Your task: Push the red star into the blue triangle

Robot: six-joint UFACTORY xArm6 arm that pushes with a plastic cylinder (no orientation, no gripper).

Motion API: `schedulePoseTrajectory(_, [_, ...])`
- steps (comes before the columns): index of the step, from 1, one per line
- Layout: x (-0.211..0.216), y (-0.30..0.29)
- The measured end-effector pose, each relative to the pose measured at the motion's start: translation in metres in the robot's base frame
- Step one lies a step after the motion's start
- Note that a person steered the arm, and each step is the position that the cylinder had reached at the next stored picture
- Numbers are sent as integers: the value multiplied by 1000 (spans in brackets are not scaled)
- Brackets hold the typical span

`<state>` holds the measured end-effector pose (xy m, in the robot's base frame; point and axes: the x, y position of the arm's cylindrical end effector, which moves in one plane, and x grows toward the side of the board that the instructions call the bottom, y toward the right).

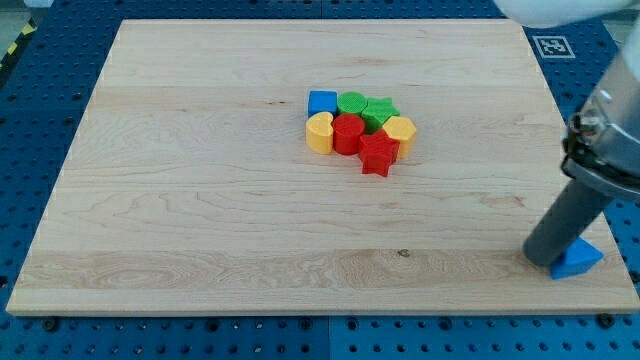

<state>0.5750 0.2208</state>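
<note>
My tip (547, 262): at the board's (200, 200) bottom right corner, touching the blue triangle (579, 259), which it partly hides. Holds nothing. Far to its upper left, one tight cluster: red star (378, 155) nearest; then yellow heart (319, 132), red cylinder (348, 133), yellow block (399, 131); farthest, blue cube (322, 102), two green blocks (365, 107).

Board (200, 220) open (blocks (360, 130) clustered near centre).
</note>
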Motion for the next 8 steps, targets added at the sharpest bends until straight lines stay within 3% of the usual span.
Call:
schedulePoseTrajectory(1, [-1,-7])
schedulePoseTrajectory(3, [-41,-123])
schedulePoseTrajectory(5, [-92,-152])
schedulePoseTrajectory(7, [-105,-209])
schedulePoseTrajectory(8, [-131,-207])
